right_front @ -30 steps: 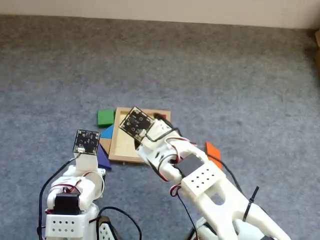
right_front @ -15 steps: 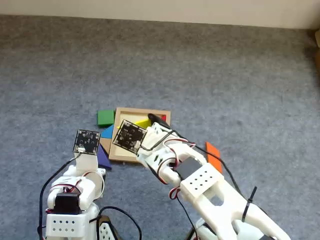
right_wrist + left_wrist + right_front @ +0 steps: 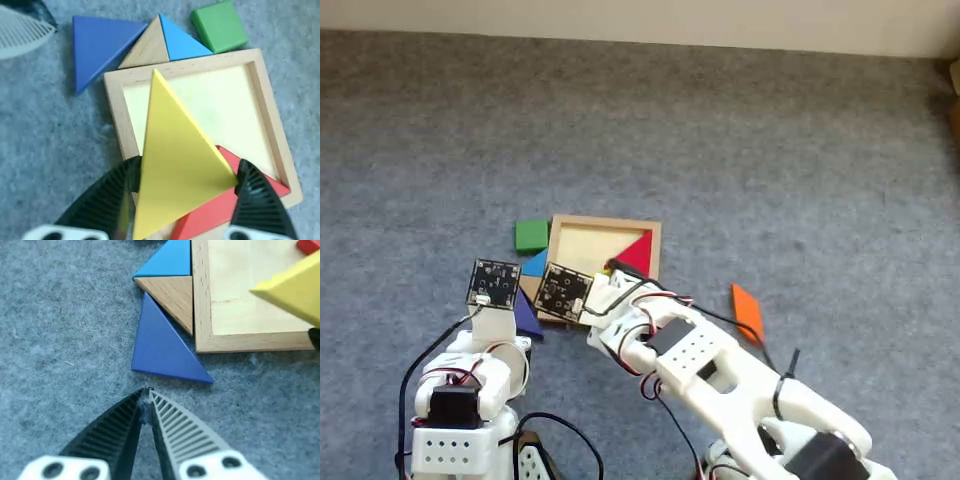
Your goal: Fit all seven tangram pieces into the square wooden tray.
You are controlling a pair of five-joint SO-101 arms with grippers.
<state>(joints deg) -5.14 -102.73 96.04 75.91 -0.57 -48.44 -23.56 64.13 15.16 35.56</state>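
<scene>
The square wooden tray (image 3: 604, 222) (image 3: 114, 110) holds a red triangle (image 3: 638, 252) (image 3: 216, 211) in one corner. Above the tray's near side, my right gripper (image 3: 187, 172) is shut on a large yellow triangle (image 3: 175, 160) (image 3: 295, 287). Along the tray's left edge lie a green square (image 3: 531, 235) (image 3: 220, 25), a light blue triangle (image 3: 177, 42) (image 3: 170, 260), a wood-coloured triangle (image 3: 147, 50) (image 3: 170, 295) and a dark blue triangle (image 3: 100, 37) (image 3: 162, 352). My left gripper (image 3: 147, 402) is shut and empty on the carpet just short of the dark blue triangle.
An orange piece (image 3: 747, 310) lies on the grey carpet to the right of the tray, beside the right arm (image 3: 720, 370). The left arm (image 3: 470, 385) stands at the near left. A pale wall edge runs along the far side.
The right arm drew back toward the tray's near edge with the yellow triangle, uncovering the red triangle in the tray. The left arm stayed still.
</scene>
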